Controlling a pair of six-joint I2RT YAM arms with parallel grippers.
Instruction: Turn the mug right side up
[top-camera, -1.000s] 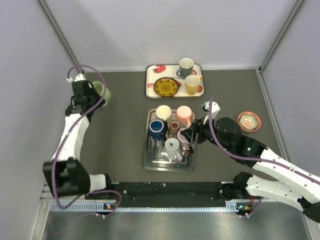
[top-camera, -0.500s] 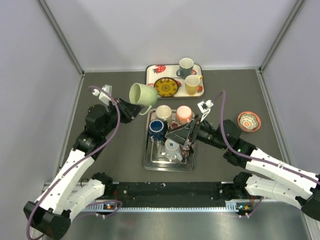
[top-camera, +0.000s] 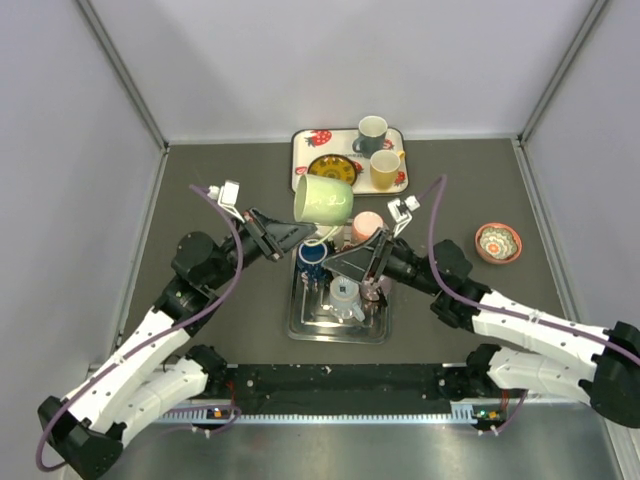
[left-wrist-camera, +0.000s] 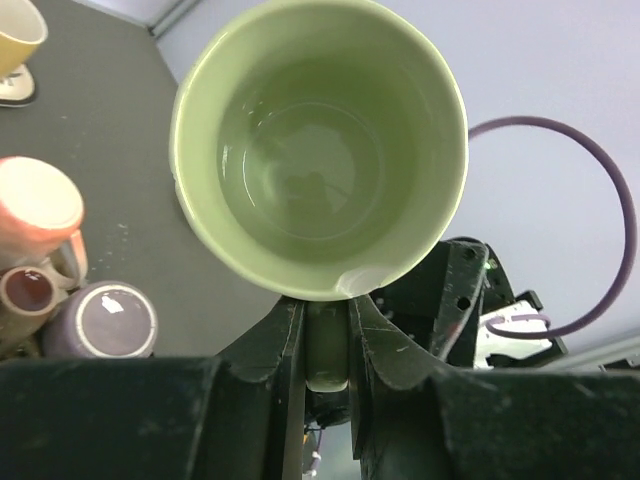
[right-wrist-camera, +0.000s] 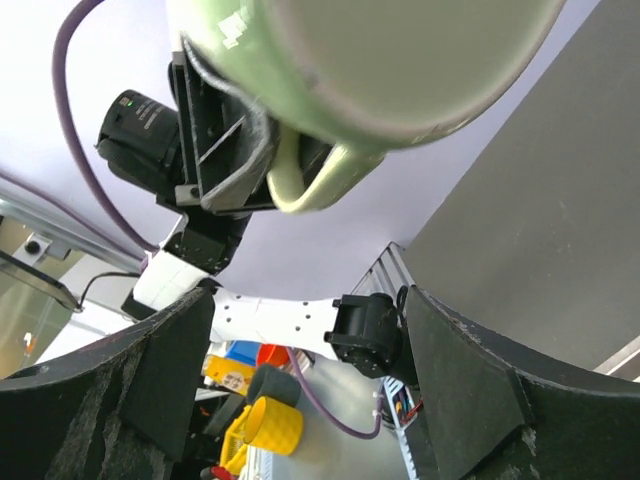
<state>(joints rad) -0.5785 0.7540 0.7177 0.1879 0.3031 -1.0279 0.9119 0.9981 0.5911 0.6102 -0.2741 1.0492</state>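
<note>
Mug (top-camera: 323, 198) hangs tilted above the tray's (top-camera: 338, 338) far end, handle pinched by the left gripper (top-camera: 297, 234). Right gripper (top-camera: 352, 262), jaws spread, sits just below and should probably close on the handle.

- The green mug (left-wrist-camera: 318, 150) looked like glazed ceramic, smooth and glossy, with soft highlights inside its bowl.
- The left claw (left-wrist-camera: 327, 340) had matt black plastic fingers (left-wrist-camera: 280, 350), scuffed and dusty along their edges.
- The right claw (right-wrist-camera: 310, 345) was the same dull black plastic, its faces faintly grainy.
- The metal tray (top-camera: 296, 315) was bare polished steel, bright and reflective.
- The worktop (top-camera: 230, 190) was a dark grey matt sheet, finely textured.
- The purple cable (left-wrist-camera: 625, 215) had a smooth, rubbery-looking sheath.
- The arm shells (top-camera: 140, 350) were smooth white plastic with a slight sheen.
- The strawberry-printed tray (top-camera: 299, 160) looked glossy white.
</note>
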